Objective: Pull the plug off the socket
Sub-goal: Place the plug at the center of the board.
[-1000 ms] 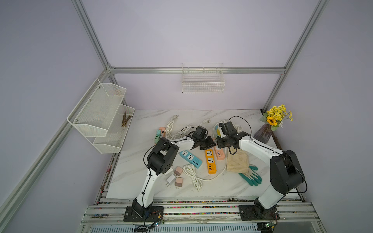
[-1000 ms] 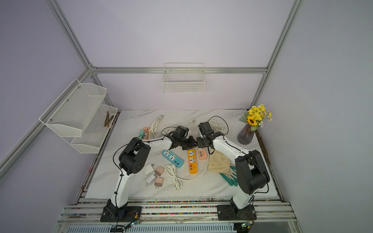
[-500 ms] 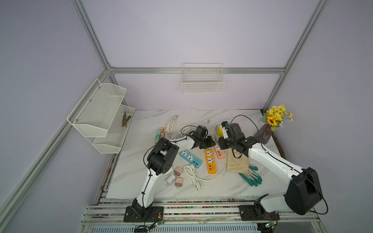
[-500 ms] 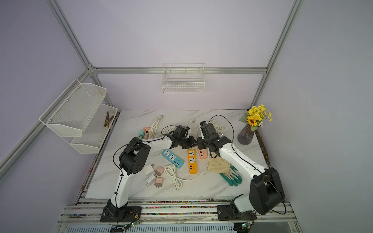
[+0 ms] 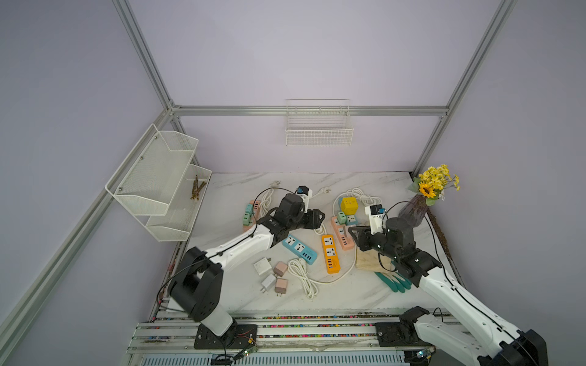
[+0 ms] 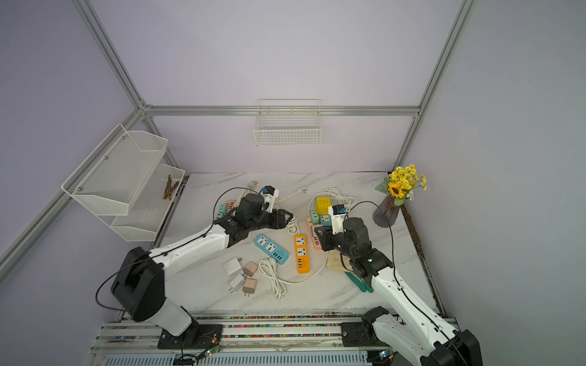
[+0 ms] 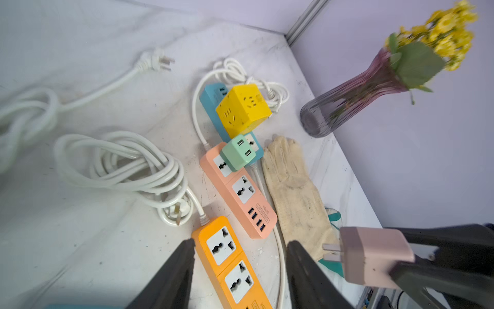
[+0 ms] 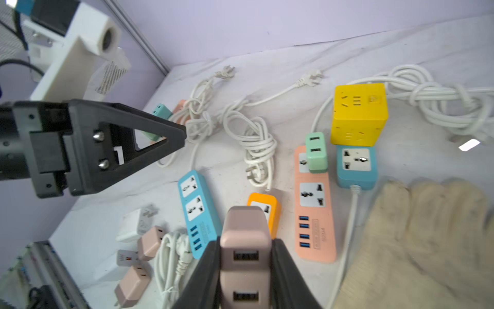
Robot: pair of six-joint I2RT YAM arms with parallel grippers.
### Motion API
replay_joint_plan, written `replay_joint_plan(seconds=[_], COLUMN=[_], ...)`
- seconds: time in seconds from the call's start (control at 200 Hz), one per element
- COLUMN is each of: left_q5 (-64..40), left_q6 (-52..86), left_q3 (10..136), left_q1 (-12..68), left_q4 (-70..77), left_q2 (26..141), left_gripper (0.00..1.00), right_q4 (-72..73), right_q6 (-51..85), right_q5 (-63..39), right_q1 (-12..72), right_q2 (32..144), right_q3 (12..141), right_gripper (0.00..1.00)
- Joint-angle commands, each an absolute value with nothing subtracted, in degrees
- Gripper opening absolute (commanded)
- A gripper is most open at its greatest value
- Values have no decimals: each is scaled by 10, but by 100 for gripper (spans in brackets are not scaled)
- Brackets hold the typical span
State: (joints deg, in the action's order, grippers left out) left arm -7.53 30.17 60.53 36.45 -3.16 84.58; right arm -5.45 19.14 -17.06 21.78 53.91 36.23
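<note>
right gripper [image 8: 245, 242] fingers clamped on pink plug [image 8: 244, 267], prongs bare in air, above surface toward right edge. left gripper [image 7: 239, 242] half-open, holding nothing, over orange strip [image 7: 232, 283]. so pull looks done, only set-down left imo. writing: peach strip [image 7: 240, 192] label maybe 's204', rest unreadable.

Left hand [image 7: 240, 254], jaws apart; right hand [image 8: 245, 256], jaws clamped; 2 arms outstretched.

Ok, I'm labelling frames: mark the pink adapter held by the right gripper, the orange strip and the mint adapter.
pink adapter [image 8: 245, 270], right wrist view, USB face
orange strip [image 7: 221, 244], left wrist view, socket nearest its cord
mint adapter [image 8: 316, 157], right wrist view, USB face
</note>
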Motion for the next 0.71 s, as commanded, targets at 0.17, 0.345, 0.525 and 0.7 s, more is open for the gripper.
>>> replay_joint_plan(seconds=[0.17, 0.345, 0.525, 0.7], left_q5=[73, 129, 166, 220], left_q6=[224, 208, 234, 267], left_q3=[348, 268, 239, 206], left_q1=[360, 352, 331, 322], left_q4=[148, 182, 173, 172], left_q2=[616, 549, 504, 456], left_gripper=[88, 100, 100, 100], right_q4=[265, 384, 271, 207], right_q6=[352, 400, 304, 250], right_q5=[-445, -524, -477, -431], right_q1=[211, 226, 308, 381], right_q2=[597, 691, 755, 814], right_q3=[294, 285, 338, 384], right_gripper=[20, 19, 20, 20])
